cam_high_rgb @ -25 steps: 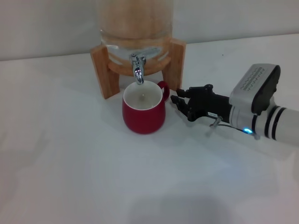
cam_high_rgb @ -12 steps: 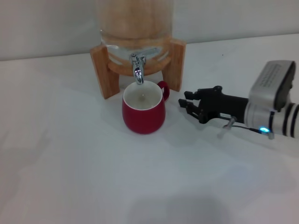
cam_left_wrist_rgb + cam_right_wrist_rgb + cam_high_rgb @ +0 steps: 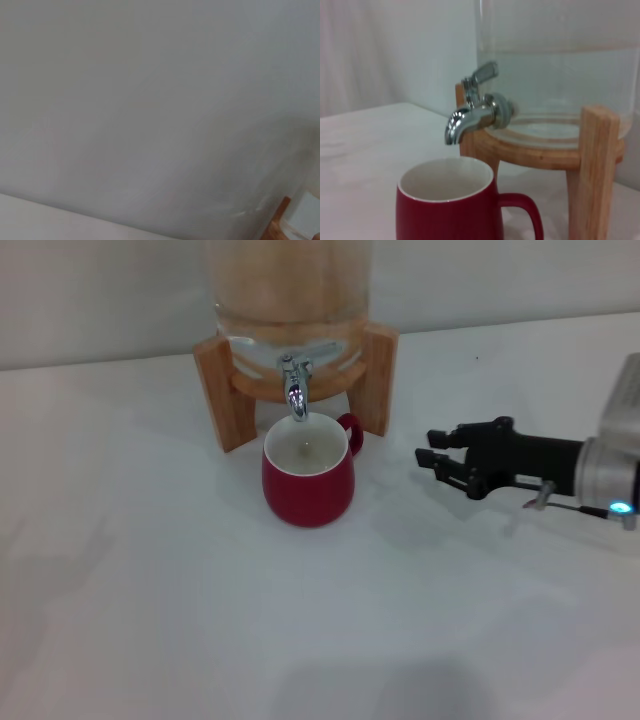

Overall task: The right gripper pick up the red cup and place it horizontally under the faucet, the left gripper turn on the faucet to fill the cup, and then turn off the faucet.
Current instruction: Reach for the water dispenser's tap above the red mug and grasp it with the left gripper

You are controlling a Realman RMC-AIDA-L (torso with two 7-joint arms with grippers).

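**Cup under the tap, jaws spread and clear of it**

The right gripper [image 3: 432, 462] hovers low over the white desk [image 3: 150, 590] with its jaws spread and nothing between them. The red cup [image 3: 307, 480] stands upright ahead of the jaw tips, apart from them, its handle turned back toward the wooden stand [image 3: 220, 390]. The faucet [image 3: 294, 386] hangs directly above the cup's open mouth, spout just over the rim. The glass jar [image 3: 560, 65] sits on the stand behind. The left gripper is out of sight.
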